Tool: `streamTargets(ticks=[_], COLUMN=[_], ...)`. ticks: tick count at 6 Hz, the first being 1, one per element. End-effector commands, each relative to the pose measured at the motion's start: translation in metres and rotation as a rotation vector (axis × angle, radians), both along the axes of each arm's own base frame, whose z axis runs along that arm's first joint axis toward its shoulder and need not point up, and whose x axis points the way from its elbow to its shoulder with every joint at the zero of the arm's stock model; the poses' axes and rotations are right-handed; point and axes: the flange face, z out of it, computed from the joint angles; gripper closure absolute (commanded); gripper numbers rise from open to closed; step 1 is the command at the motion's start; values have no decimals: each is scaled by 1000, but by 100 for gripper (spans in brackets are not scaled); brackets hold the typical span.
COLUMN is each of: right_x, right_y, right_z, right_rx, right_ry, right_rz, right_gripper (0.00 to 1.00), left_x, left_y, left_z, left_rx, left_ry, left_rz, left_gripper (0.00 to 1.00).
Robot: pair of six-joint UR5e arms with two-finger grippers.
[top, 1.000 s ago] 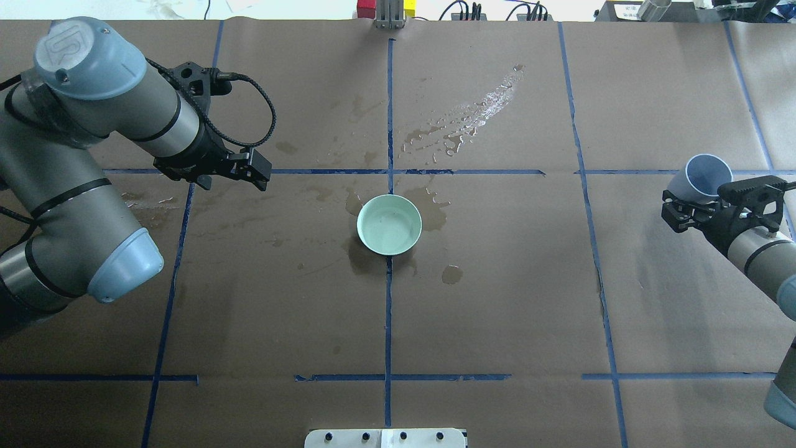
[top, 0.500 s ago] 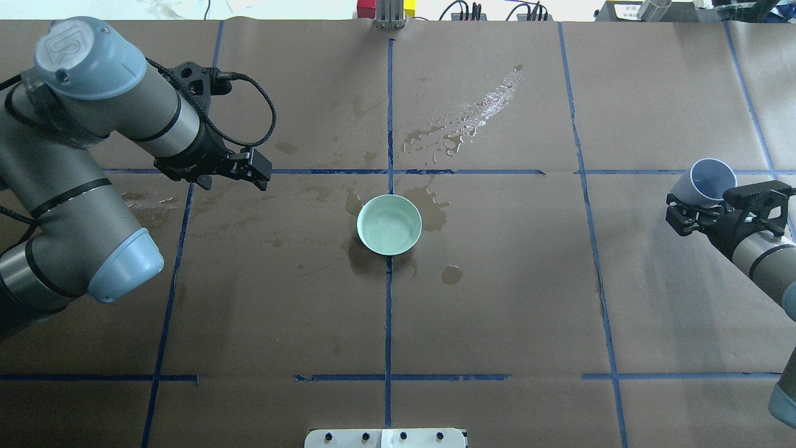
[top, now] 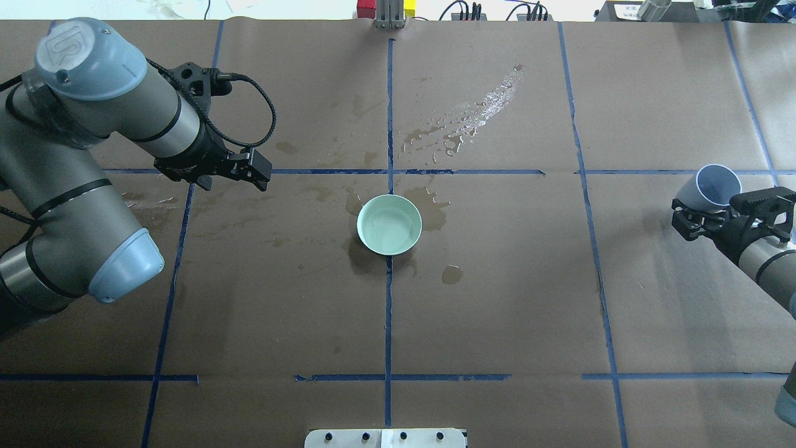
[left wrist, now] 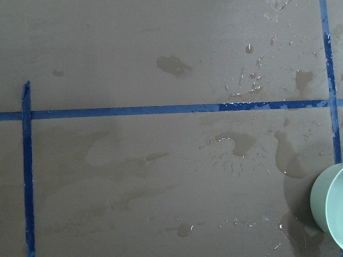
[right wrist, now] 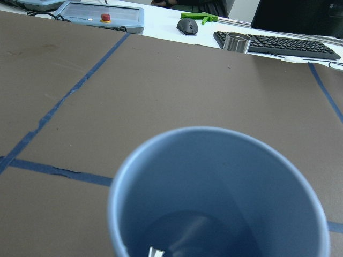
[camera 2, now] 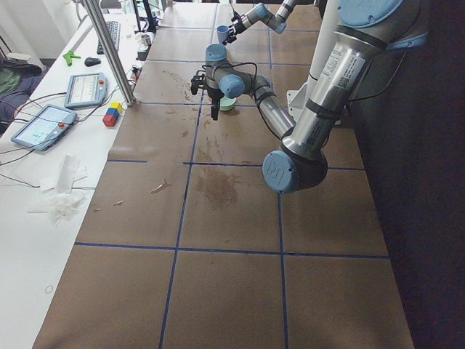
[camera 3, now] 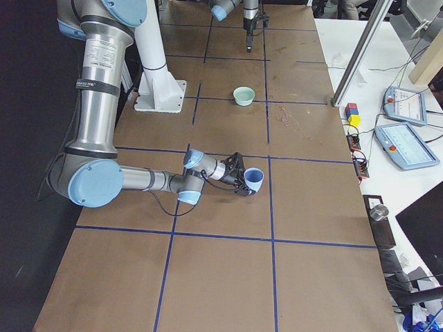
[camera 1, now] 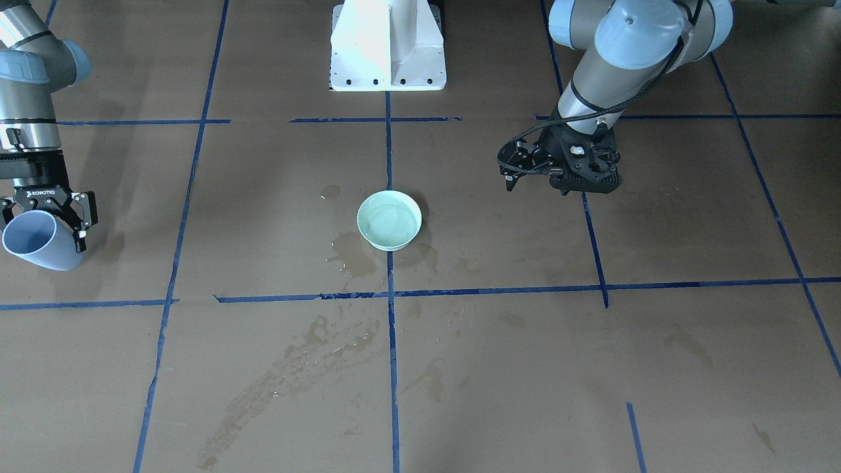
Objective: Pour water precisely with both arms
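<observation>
My right gripper [top: 715,205] is shut on a pale blue cup [top: 716,185] at the table's right edge and holds it tilted above the paper. The cup also shows in the front view [camera 1: 36,243] and fills the right wrist view [right wrist: 214,198]; I cannot tell whether it holds water. A pale green bowl [top: 389,224] stands at the table's middle with a faint sheen of water [camera 1: 389,222] inside. My left gripper [top: 256,170] hangs open and empty above the paper, left of the bowl and apart from it. The bowl's rim shows at the left wrist view's edge [left wrist: 328,210].
Spilled water [top: 472,115] streaks the brown paper beyond the bowl, and small puddles [top: 452,274] lie around it. Blue tape lines [top: 388,311] divide the table. The white pedestal [camera 1: 387,46] stands on the robot's side. Coloured blocks [camera 3: 351,112] and pendants [camera 3: 408,145] lie off the paper.
My right gripper has carried the cup a little further right and towards the robot's side. The left arm and the bowl have not moved.
</observation>
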Motion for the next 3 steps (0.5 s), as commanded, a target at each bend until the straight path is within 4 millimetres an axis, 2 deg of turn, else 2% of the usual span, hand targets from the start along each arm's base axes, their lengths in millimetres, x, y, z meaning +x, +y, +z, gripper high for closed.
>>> streamTargets(ticks=[1,3], right_x=[0,-1], right_y=[5,4], right_z=[7,6], right_rx=[-1,0], right_ry=[-30,-32], right_rz=[-36,-40], right_gripper=[72,48], left_x=[0,0], left_y=[0,0], left_z=[0,0], left_rx=[-1,0], left_ry=[-1,0], left_rz=[1,1], left_gripper=[0,0])
